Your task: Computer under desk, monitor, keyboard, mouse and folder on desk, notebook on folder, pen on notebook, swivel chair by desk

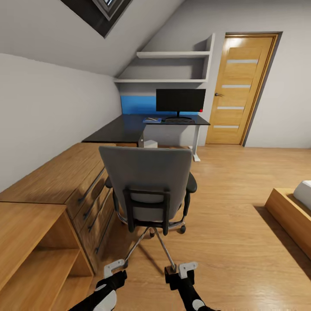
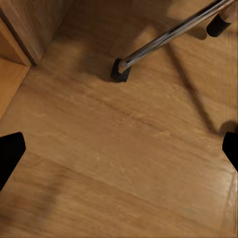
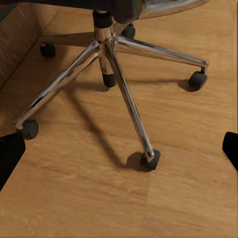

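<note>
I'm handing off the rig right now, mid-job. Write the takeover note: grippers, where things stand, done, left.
Left gripper and right gripper: both open, empty, low over the wood floor just behind the swivel chair.
Chair: back toward the robot, standing well short of the desk; its seat is hidden.
Done: monitor on the desk; a keyboard-like dark strip at its base and the blue folder beside it, with the notebook and pen on top. Pale box under the desk, probably the computer.
Left: push the chair to the desk.
</note>
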Tool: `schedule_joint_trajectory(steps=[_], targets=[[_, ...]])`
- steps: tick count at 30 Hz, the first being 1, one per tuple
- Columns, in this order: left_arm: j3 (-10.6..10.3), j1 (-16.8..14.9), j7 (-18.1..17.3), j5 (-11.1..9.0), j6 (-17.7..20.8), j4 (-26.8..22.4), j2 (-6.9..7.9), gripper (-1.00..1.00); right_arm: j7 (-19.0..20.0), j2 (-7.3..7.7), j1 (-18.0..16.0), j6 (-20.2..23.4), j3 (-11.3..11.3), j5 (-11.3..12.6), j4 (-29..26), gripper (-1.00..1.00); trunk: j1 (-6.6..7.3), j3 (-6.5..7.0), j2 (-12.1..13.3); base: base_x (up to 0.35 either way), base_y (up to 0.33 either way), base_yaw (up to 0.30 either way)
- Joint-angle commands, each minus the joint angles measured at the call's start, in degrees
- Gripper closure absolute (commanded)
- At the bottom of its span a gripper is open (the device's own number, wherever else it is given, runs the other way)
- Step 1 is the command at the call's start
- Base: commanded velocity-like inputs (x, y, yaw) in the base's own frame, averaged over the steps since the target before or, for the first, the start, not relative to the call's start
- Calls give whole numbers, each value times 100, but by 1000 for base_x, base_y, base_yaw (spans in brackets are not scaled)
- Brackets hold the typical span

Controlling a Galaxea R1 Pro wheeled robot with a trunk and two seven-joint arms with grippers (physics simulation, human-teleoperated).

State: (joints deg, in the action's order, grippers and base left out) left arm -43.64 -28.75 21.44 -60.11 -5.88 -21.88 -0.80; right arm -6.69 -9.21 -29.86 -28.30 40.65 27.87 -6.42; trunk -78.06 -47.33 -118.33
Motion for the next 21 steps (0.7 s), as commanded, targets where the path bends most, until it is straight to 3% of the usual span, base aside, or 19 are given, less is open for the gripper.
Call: schedule_joint_trajectory(steps=[1, 10, 21], targets=[[-48, -78, 31, -63, 13, -6, -3, -100, -50, -1, -54, 35, 49, 21, -5, -100, -22, -24, -44, 0, 0, 0], [-48, -913, 38, -69, 360, -10, -24, -100, -90, 16, -688, 649, 44, 25, -180, -100, -219, -186, -405, 0, 0, 0], [-44, -1228, 27, -74, 626, -5, -48, -100, -77, 91, -1090, 1063, -41, 187, -346, -100, -461, -383, -846, 0, 0, 0]])
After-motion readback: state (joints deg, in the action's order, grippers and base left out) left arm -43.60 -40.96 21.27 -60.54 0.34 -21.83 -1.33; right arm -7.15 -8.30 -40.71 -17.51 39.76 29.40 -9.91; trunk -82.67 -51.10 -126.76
